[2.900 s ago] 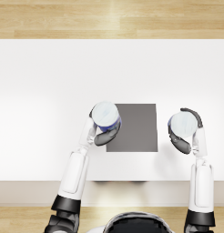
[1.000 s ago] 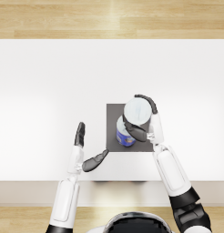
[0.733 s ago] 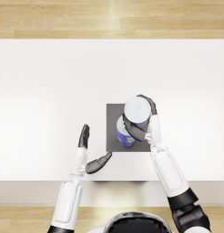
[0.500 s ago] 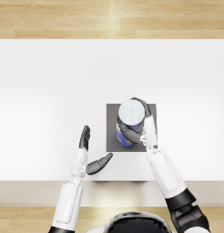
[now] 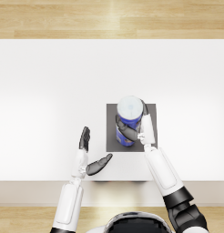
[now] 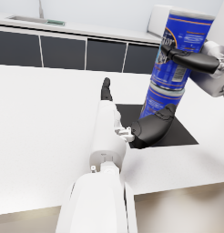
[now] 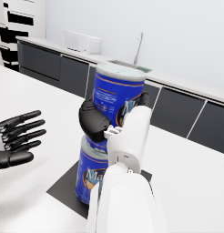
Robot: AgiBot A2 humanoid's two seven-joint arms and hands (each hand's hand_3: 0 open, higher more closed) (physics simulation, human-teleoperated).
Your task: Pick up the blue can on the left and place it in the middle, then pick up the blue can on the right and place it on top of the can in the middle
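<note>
The robot is showing two smooth white arms. Each arm is ending in a dark hand, the left hand (image 5: 89, 154) and the right hand (image 5: 132, 129), with thin black fingers. The forearms are looking round like tubes. Near the right elbow (image 5: 180, 200) a black band is showing. Small white knobs are sitting at the left wrist (image 6: 125, 133).

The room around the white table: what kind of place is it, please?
Probably a rendered kitchen. The wrist views show a long counter with dark cabinet fronts, a sink with a faucet and a white appliance, perhaps a microwave. The head view shows a wooden floor beyond the white table.
</note>
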